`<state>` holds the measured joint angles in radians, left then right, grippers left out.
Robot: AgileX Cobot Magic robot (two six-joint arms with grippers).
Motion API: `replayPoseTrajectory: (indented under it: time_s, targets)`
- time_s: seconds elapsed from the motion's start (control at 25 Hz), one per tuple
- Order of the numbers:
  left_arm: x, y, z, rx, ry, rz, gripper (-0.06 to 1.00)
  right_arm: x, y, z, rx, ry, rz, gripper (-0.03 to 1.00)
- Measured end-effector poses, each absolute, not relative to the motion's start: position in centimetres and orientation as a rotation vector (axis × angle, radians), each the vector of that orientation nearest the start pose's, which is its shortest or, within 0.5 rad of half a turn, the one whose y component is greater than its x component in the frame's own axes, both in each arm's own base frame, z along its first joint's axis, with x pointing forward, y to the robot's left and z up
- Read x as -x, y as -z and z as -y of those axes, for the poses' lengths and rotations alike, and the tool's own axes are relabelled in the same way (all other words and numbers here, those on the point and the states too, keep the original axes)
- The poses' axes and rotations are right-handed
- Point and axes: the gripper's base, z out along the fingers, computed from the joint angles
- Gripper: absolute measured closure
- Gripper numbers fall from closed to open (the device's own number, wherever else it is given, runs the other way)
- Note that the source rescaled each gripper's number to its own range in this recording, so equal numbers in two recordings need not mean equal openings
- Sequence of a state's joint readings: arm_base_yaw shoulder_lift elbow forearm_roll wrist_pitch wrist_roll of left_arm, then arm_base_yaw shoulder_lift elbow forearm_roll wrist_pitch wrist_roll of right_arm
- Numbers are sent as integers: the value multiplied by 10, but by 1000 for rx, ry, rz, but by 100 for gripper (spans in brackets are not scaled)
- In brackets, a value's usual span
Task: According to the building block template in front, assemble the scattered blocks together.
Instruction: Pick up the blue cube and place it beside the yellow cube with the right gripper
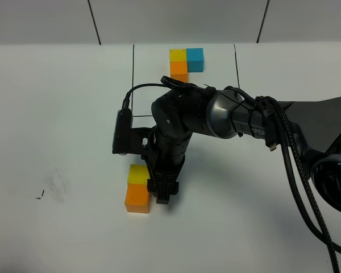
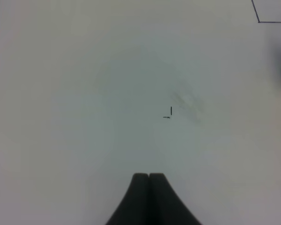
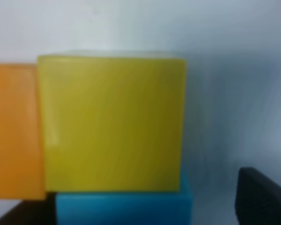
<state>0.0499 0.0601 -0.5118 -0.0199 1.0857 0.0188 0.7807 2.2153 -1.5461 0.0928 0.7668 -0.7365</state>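
- While the right arm reaches low across the middle of the white surface (image 1: 261, 227), its gripper (image 1: 163, 190) points down just beside the yellow block (image 1: 138, 174) and orange block (image 1: 137, 199), which touch.
- Blue block (image 3: 124, 208) — seen only from the right wrist, lying against the yellow block's (image 3: 112, 124) face with the orange block (image 3: 14, 131) on the adjoining side; from above the arm hides it.
- Right fingers (image 3: 262, 197): spread, one dark tip clear of the blue block; nothing pinched.
- Left fingers (image 2: 149, 197): pressed together, empty, hanging over bare surface well apart from the blocks.
- Building block template (image 1: 186, 61): at the far side inside the thin black outline — yellow corner, blue and orange arms.
- Step in hand, as judged: releasing the blue block. Best done by lifting straight up with fingers wide so no tip drags the trio apart, then checking that the blue arm sits flush and matches the template's L.
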Motion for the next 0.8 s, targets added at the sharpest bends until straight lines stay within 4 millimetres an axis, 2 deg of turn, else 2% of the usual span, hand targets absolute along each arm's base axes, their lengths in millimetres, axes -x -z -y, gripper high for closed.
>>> replayPoseTrajectory:
  time_s: [0.44, 0.56, 0.8]
  targets:
    - [-2, -279, 1, 32, -17, -2117, 94, -311, -119, -312, 1930, -66, -2211, 1]
    - [-2, -279, 1, 32, -17, -2117, 94, -311, -130, -310, 1915, -40, -2213, 1]
    - [-2, -279, 1, 32, -17, -2117, 94, -309, -169, -304, 1860, -1, -2183, 1]
